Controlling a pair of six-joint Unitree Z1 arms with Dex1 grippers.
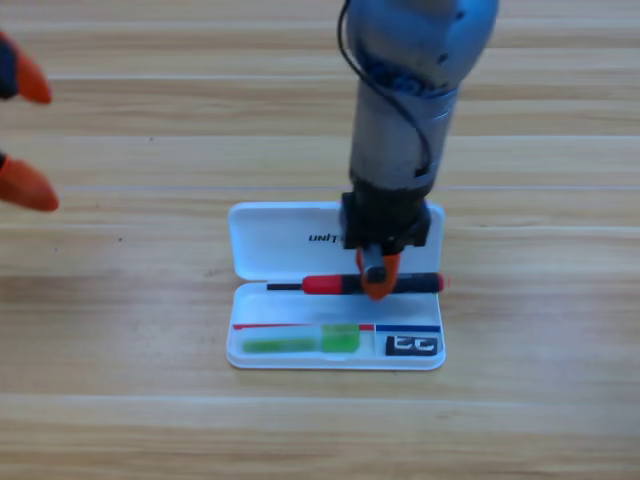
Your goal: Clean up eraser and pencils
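My right tool [375, 283] pinches the black, red-capped pencil [345, 284] over the open white plastic case [262, 240]; green pencil [300, 342] and dark eraser [412, 345] lie inside. Released askew, it could roll onto the wooden tabletop [120, 400]. My left tool [22, 135] moves, spread wide.

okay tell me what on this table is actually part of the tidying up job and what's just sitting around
Part of the job:
- black pen with red cap end, across the case's hinge, under the right gripper
- light green pen, in the tray
- eraser, in the tray's right end
- white case, open

Just there:
- left gripper, moving at the left edge, jaws open
- wooden table
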